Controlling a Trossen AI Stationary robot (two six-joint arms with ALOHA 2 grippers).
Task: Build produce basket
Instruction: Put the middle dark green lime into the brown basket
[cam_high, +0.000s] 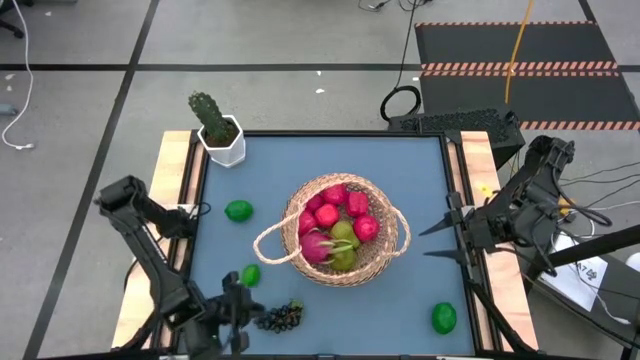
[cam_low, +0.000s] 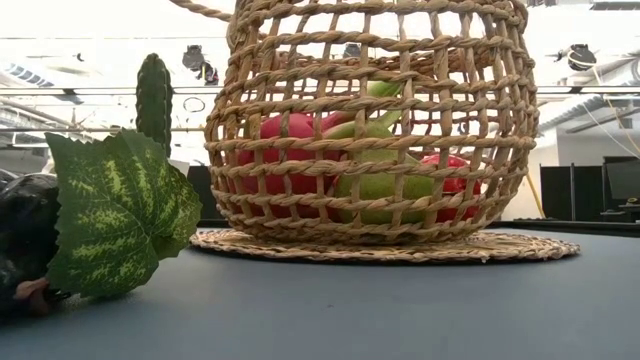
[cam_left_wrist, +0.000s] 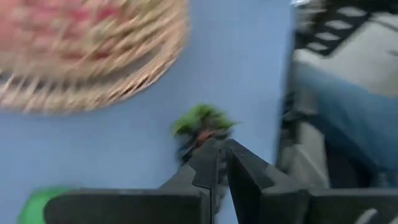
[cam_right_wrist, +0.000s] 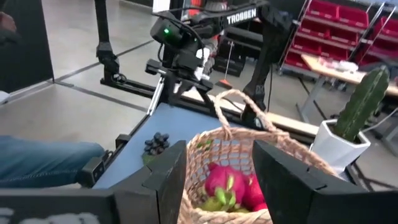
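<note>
The woven basket (cam_high: 340, 232) stands mid-table on its flat base (cam_low: 380, 245) and holds red, pink and green produce (cam_high: 338, 228). A dark grape bunch (cam_high: 282, 317) with a green leaf (cam_low: 120, 210) lies on the mat near the front edge. Three limes (cam_high: 238, 210), (cam_high: 250, 275), (cam_high: 444, 318) lie loose on the mat. My left gripper (cam_high: 245, 312) hangs just left of the grapes, shut and with nothing in it; the bunch (cam_left_wrist: 202, 124) shows just past its fingertips (cam_left_wrist: 211, 155). My right gripper (cam_high: 424, 242) waits open to the basket's right, raised above the table.
A white pot with a cactus (cam_high: 218, 128) stands at the far left corner of the blue mat (cam_high: 300, 160). Wooden table edges (cam_high: 175, 200) run along both sides. A person's jeans-clad leg (cam_right_wrist: 43, 158) shows beyond the near edge.
</note>
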